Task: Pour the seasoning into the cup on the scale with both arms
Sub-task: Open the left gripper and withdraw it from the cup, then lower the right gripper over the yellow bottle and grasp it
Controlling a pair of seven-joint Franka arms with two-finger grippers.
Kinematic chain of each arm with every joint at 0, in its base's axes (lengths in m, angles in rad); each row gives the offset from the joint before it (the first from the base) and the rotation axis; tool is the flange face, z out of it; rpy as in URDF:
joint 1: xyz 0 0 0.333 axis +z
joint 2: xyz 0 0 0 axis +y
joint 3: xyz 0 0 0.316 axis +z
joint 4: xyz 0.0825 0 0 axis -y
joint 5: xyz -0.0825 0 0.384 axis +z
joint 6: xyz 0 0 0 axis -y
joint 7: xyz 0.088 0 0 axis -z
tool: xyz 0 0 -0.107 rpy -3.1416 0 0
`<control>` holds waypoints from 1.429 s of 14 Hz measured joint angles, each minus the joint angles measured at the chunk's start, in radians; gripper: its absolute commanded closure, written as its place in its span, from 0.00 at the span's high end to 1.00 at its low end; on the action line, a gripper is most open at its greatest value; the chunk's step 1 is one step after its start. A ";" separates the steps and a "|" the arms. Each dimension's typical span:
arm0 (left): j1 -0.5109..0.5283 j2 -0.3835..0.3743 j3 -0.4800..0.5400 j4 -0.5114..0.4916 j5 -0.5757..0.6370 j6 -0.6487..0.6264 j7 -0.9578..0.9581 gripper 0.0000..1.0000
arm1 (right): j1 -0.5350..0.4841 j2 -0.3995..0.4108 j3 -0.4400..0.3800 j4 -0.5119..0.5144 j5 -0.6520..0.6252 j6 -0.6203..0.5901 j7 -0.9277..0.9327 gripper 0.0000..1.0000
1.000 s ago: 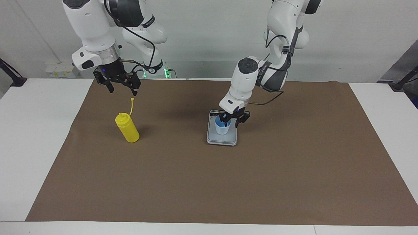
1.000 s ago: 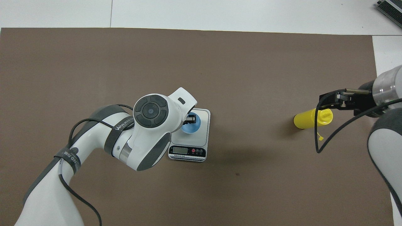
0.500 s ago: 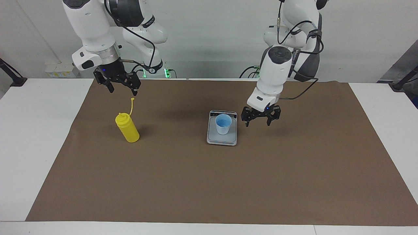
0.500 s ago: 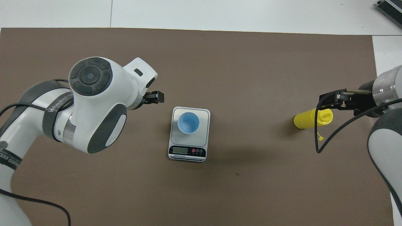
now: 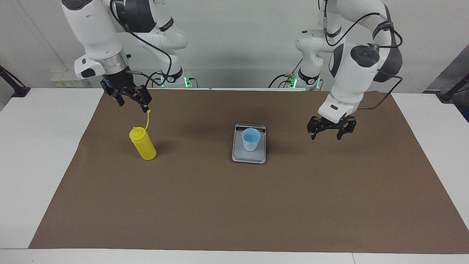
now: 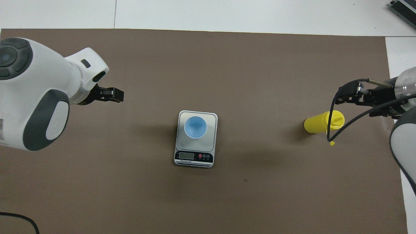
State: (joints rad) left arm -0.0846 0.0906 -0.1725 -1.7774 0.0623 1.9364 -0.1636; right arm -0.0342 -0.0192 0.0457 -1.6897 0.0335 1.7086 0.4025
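At the middle of the brown mat on the tabletop (image 5: 44, 154), the scale (image 5: 249, 154) sits flat with the cup (image 5: 251, 139) upright on it, light blue and, as far as I can see, with nothing poured in. So the cup is placed, and that part looks done to me. My left claw (image 5: 331, 129) hangs empty over bare mat toward the left arm's end of the tabletop, well apart from the scale, fingers spread wide. Over at the right arm's end stands the seasoning bottle (image 5: 143, 143), yellow, upright on the mat, its cap strap sticking up. My right claw (image 5: 126, 94) hovers above and just beside that strap, fingers spread, gripping nothing; I can't tell whether a fingertip brushes the strap's tip. What's left, by my reckoning, is nearly all of it: get a hold on the bottle, carry it across to the scale, tip it over the cup and squeeze.
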 measured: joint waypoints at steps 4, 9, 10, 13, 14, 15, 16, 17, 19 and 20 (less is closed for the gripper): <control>0.082 -0.050 0.002 0.002 -0.015 -0.048 0.112 1.00 | -0.091 0.086 -0.002 0.036 0.090 0.019 0.099 1.00; 0.174 -0.093 0.005 0.082 -0.033 -0.206 0.244 1.00 | -0.165 0.246 -0.003 0.108 0.184 0.020 0.201 1.00; 0.185 -0.096 0.005 0.113 -0.033 -0.245 0.253 1.00 | -0.173 0.273 -0.003 0.114 0.197 0.020 0.223 1.00; 0.198 -0.105 0.003 0.161 -0.033 -0.318 0.266 1.00 | -0.203 0.341 -0.004 0.129 0.240 0.020 0.251 1.00; 0.198 -0.110 0.000 0.164 -0.034 -0.322 0.266 1.00 | -0.213 0.358 -0.004 0.132 0.248 0.020 0.256 1.00; 0.198 -0.118 -0.004 0.162 -0.035 -0.327 0.266 1.00 | -0.221 0.374 -0.004 0.133 0.258 0.020 0.268 1.00; 0.198 -0.126 -0.006 0.157 -0.035 -0.334 0.266 1.00 | -0.224 0.388 -0.004 0.135 0.263 0.020 0.284 1.00; 0.198 -0.132 -0.008 0.151 -0.036 -0.336 0.266 1.00 | -0.224 0.405 -0.004 0.136 0.273 0.020 0.299 1.00; 0.198 -0.135 -0.011 0.148 -0.049 -0.336 0.263 1.00 | -0.227 0.435 -0.004 0.137 0.308 0.020 0.310 1.00; 0.199 -0.135 -0.009 0.148 -0.081 -0.336 0.258 1.00 | -0.231 0.447 -0.004 0.137 0.317 0.020 0.316 1.00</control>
State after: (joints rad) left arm 0.1144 -0.0445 -0.1813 -1.6291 -0.0189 1.6000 0.0944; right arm -0.2650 0.4283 0.0421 -1.5524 0.3503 1.7285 0.7190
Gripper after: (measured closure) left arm 0.000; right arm 0.000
